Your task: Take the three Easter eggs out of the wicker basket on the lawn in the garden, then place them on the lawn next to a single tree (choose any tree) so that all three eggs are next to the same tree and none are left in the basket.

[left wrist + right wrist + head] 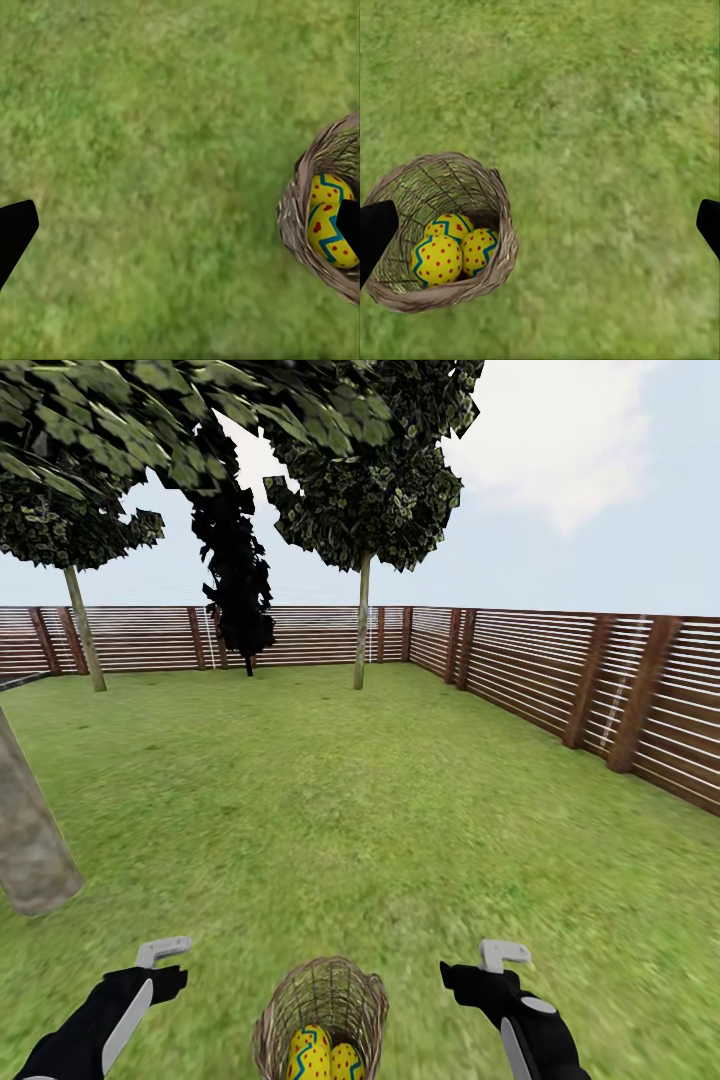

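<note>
- Brown open-weave wicker basket (320, 1015) on near lawn, between the arms; three dotted yellow eggs (454, 247) inside.
- Left gripper (165, 952), right gripper (503, 956): spread, empty.
- Descend vertically over one egg, clear of the rim.

Black cone-shaped tree (236, 575) and thin-trunked trees (362, 622) by the fence.

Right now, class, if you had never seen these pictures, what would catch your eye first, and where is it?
First, the three Easter eggs, bright yellow with red dots, lying together in the wicker basket on the lawn, between the open left gripper and open right gripper. Next, the thick grey-brown tree trunk at the lawn's left edge. Behind, a black cone-shaped tree stands against the slatted fence.
</note>
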{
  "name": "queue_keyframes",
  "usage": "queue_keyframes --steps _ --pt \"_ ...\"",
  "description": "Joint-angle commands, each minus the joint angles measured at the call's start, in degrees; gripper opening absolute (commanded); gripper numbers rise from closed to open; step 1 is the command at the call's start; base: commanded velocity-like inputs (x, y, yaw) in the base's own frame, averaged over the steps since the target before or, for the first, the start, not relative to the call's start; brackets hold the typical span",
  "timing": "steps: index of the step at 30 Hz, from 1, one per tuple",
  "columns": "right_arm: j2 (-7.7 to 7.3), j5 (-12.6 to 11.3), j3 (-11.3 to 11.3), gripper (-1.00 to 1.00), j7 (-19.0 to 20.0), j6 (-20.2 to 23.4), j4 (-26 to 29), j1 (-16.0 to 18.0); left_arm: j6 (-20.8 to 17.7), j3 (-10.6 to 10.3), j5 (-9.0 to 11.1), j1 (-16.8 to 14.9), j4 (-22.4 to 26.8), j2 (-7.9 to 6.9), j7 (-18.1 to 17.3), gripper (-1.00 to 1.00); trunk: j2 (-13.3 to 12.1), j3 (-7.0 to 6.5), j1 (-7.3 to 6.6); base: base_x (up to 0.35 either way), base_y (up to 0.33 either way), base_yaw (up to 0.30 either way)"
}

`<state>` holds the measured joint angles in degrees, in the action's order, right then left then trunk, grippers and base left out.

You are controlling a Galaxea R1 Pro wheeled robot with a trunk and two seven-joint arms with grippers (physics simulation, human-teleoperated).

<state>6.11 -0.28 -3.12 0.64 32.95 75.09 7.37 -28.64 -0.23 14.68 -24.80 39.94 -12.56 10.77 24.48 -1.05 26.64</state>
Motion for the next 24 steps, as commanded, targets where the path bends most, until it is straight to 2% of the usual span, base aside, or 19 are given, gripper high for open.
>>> queue_keyframes --steps 1,6,12,18,22,24 --pt "0.05 -0.04 -0.16 1.0 0.1 0.22 0.01 0.01 -0.24 -0.08 0.61 0.0 0.08 -0.01 0.39 1.0 0.05 0.03 0.02 0.009 0.0 0.0" --pt "0.0 -0.06 -0.34 1.0 0.17 0.06 -0.15 0.01 -0.22 -0.17 0.61 0.01 0.09 -0.01 0.4 1.0 0.05 0.03 0.02 0.019 0.0 0.0" --pt "-0.02 -0.07 -0.38 1.0 0.22 0.01 -0.2 0.01 -0.04 -0.15 0.61 -0.03 -0.03 0.05 0.46 1.0 0.05 0.03 0.02 0.176 0.0 0.0" --pt "0.04 -0.01 -0.19 1.0 -0.03 0.1 -0.34 0.01 0.05 -0.01 0.61 -0.05 -0.16 0.04 0.48 1.0 0.05 0.03 0.02 0.062 0.024 0.0" --pt "0.1 0.01 -0.04 1.0 -0.15 0.45 -1.79 0.33 0.17 0.03 0.61 -0.06 -0.16 0.01 0.44 1.0 0.05 0.03 0.02 0.015 0.149 0.0" --pt "0.12 0.03 0.11 1.0 -0.2 0.72 -3.91 1.56 0.24 0.0 0.61 -0.07 -0.07 0.03 0.45 1.0 0.05 0.03 0.02 0.007 0.079 0.0"
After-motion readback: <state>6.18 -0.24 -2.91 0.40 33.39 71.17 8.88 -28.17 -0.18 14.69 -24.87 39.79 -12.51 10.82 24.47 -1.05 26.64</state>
